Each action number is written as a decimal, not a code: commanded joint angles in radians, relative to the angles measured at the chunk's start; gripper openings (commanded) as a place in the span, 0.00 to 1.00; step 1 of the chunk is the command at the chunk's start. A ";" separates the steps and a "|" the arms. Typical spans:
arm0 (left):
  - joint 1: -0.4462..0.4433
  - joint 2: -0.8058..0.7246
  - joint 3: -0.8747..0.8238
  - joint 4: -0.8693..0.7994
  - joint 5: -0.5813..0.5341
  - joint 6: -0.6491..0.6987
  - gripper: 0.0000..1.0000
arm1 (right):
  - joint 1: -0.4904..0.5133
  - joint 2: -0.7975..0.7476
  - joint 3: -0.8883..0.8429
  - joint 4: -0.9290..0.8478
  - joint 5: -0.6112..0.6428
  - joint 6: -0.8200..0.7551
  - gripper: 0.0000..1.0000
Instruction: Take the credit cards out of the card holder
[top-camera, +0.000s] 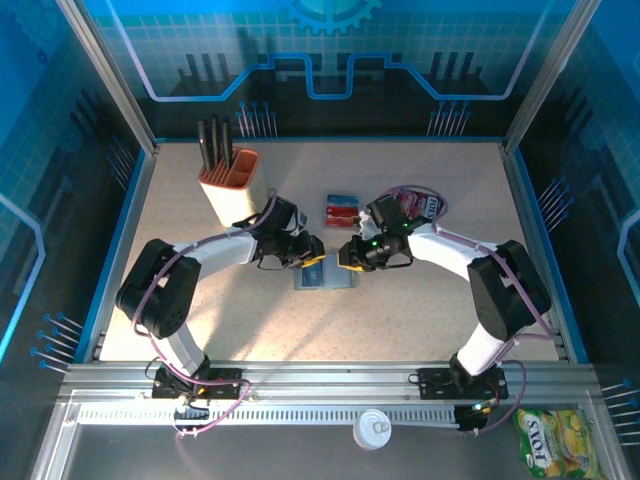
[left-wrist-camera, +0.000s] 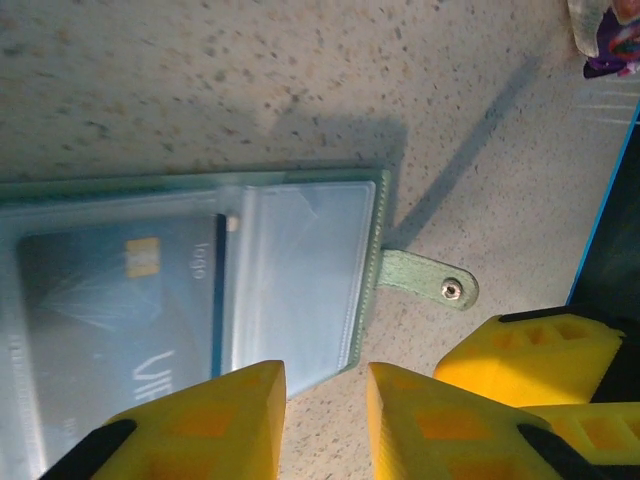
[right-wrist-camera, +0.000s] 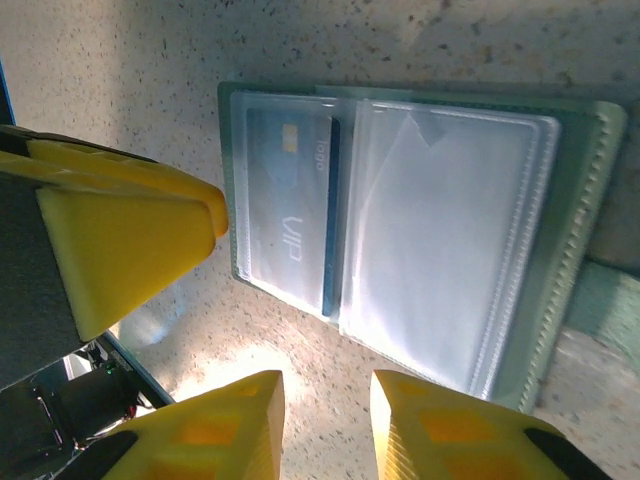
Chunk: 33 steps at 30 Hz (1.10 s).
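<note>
1. Card holder (top-camera: 325, 277): lies open and flat near the table (top-camera: 420, 310) centre in the top view. Two clear sleeves face up. Its snap strap (left-wrist-camera: 425, 279) sticks out flat on the table at the 3 o'clock side in the left wrist view.
2. Blue card (right-wrist-camera: 290, 210): sits inside one sleeve, chip and "VIP" print visible.
3. Red credit cards (top-camera: 342, 210): lie on the table at 12 o'clock from the holder, apart from it.
4. Left gripper (top-camera: 305, 258): sits at the holder's 10 o'clock corner. Its fingers (left-wrist-camera: 230, 410) stand a narrow gap apart with nothing between them; contact with the holder cannot be told.
5. Right gripper (top-camera: 350, 255): sits at the holder's 1 o'clock corner. Its fingers (right-wrist-camera: 220, 425) are likewise slightly parted and empty.
6. Other items: orange cup (top-camera: 232, 190) with black pens at 10 o'clock, pink pouch (top-camera: 422, 205) at 1 o'clock
</note>
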 joint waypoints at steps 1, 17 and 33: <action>0.019 -0.034 -0.033 -0.028 0.006 0.034 0.26 | 0.035 0.028 0.050 -0.034 -0.013 -0.015 0.31; 0.041 -0.065 -0.075 -0.096 0.023 0.093 0.13 | 0.100 0.070 0.064 0.023 0.027 0.046 0.32; 0.063 -0.078 -0.056 -0.138 0.068 0.129 0.08 | 0.128 0.160 0.140 0.051 0.051 0.062 0.32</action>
